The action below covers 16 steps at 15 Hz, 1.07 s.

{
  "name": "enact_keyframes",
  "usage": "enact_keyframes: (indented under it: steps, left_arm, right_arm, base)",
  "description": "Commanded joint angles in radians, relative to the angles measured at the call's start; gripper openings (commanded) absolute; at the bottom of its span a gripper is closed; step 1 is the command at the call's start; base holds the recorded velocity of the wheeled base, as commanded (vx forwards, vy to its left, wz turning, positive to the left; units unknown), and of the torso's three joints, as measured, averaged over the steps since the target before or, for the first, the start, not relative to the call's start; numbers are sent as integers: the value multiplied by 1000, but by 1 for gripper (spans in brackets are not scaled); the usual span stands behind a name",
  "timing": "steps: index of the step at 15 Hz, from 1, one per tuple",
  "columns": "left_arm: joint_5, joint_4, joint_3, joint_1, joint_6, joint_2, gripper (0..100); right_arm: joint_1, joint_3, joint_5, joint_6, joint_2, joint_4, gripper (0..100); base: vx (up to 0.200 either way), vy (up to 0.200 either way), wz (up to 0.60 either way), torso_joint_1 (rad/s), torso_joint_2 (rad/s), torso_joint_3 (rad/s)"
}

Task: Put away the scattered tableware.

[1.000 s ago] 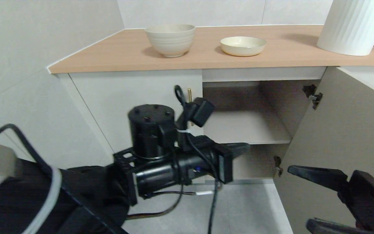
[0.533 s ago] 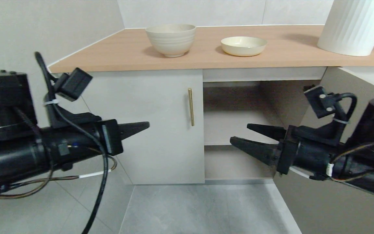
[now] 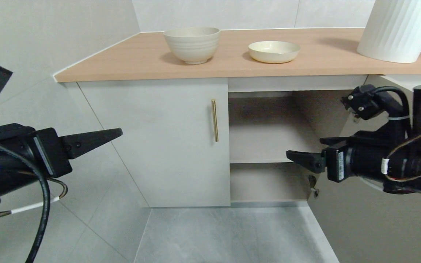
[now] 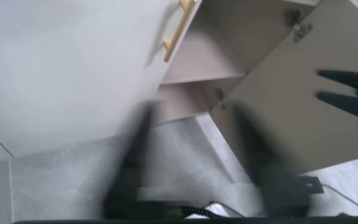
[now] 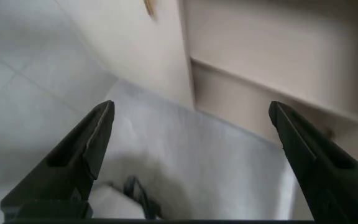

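1. A deep cream bowl [image 3: 192,44] with ribbed sides stands upright on the wooden desk [image 3: 130,62], at the upper centre of the frame.
2. A shallow pale-yellow dish [image 3: 273,51] rests upright on the same desk, right of the bowl and apart from it, above the open cupboard bay.

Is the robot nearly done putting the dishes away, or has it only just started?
Only just started. Done: the right cupboard door stands open, showing the shelf. In hand: nothing; the left tool and right tool are both open and hold nothing, in front of the cupboard. Left to do: the deep bowl and the shallow dish sit on the counter and need to go inside.
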Motion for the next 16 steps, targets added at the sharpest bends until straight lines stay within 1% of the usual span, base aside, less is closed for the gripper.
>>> enact_keyframes:
  steps: [1,4,7,8,11,16]
  left_arm:
    - [0,-15,1,9,0,-8,100]
    - [2,-23,4,15,1,-28,100]
    - [0,-23,4,15,3,-49,100]
    - [-9,-21,4,15,3,-69,100]
    - [-14,-17,-1,15,3,-77,100]
    - [-15,-18,-1,15,3,-76,100]
  right_arm:
    - [-6,-22,-6,-1,-160,108,100]
    - [-7,-48,-6,20,-199,168,100]
    - [-6,-49,-6,23,-225,174,100]
    - [-6,-51,-6,30,-229,174,100]
    - [17,-63,-5,46,-248,192,100]
    - [30,-63,2,60,-260,203,100]
  base:
    - [0,0,0,0,0,0]
    - [0,0,0,0,0,0]
    - [0,0,0,0,0,0]
    - [0,0,0,0,0,0]
    - [200,0,0,2,2,4]
    - [200,0,0,3,3,3]
